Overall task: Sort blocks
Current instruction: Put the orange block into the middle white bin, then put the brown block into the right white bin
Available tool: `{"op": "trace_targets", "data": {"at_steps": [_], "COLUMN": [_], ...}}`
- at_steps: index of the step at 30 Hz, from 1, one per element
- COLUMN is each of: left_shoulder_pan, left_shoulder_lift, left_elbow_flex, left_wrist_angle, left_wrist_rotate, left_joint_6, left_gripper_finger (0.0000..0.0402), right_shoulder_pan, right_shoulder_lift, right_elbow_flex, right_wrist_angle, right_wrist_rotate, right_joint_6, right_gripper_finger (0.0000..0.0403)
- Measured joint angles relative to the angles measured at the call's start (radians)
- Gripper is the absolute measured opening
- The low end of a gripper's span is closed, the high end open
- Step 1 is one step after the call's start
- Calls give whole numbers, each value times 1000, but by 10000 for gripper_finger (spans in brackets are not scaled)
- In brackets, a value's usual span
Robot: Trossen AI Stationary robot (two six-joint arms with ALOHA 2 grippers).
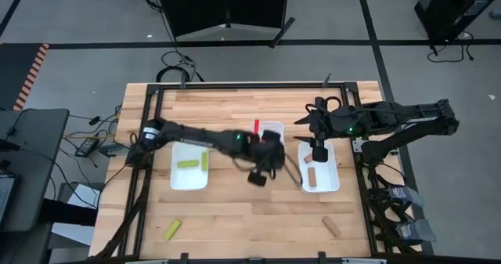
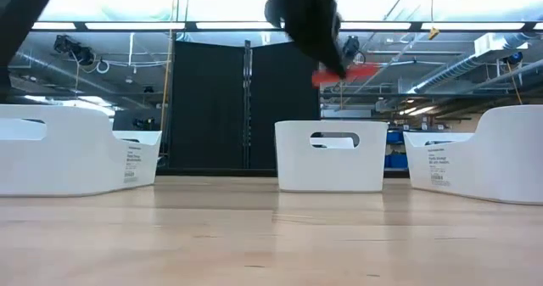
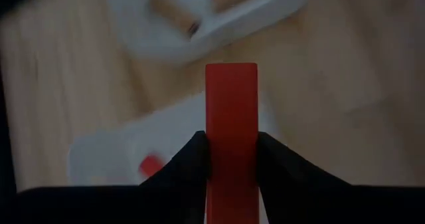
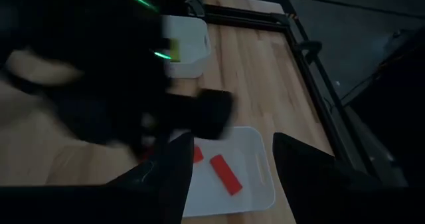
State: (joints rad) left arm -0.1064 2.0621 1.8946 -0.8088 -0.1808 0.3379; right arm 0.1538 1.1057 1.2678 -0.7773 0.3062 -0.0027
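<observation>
My left gripper [image 3: 231, 141] is shut on a red block [image 3: 231, 98] and hovers over the middle white tray [image 3: 113, 161], which holds another red block [image 3: 151, 164]. In the low view the held block [image 2: 344, 72] is high above the table. My right gripper [image 1: 319, 150] is open over the right tray [image 1: 333, 182], where brown blocks [image 1: 311, 176] lie. Its wrist view shows two red blocks [image 4: 226, 174] lying flat in the middle tray. Yellow-green blocks [image 1: 188, 164] rest in the left tray [image 1: 189, 179]. My left gripper pinches the red block between its two fingers [image 3: 196, 154], which press on the block's long sides near its middle. The block lies across the fingers, and an end [image 3: 231, 71] sticks out on each side. The block is lifted clear above the middle tray.
A loose yellow-green block [image 1: 172, 229] and a loose brown block [image 1: 332, 226] lie flat on the wood near the table's near edge. In the right wrist view my left arm [image 4: 99, 71] fills the space close in front of my right gripper. A black frame borders the table.
</observation>
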Motion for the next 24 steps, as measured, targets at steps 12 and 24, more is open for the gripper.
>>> {"op": "trace_targets", "data": {"at_steps": [12, 24], "left_shoulder_pan": [173, 141], "left_shoulder_lift": [-3, -143], "left_elbow_flex": [-172, -199], "left_wrist_angle": [5, 42], "left_wrist_rotate": [32, 59], "left_joint_6": [-165, -223], "left_gripper_finger": [148, 329], "right_shoulder_pan": [102, 210], "right_shoulder_lift": [0, 0], "right_elbow_flex": [0, 1], "right_wrist_angle": [-2, -18], "right_wrist_rotate": [77, 157], "right_joint_6": [10, 95], "right_gripper_finger": [217, 217]}}
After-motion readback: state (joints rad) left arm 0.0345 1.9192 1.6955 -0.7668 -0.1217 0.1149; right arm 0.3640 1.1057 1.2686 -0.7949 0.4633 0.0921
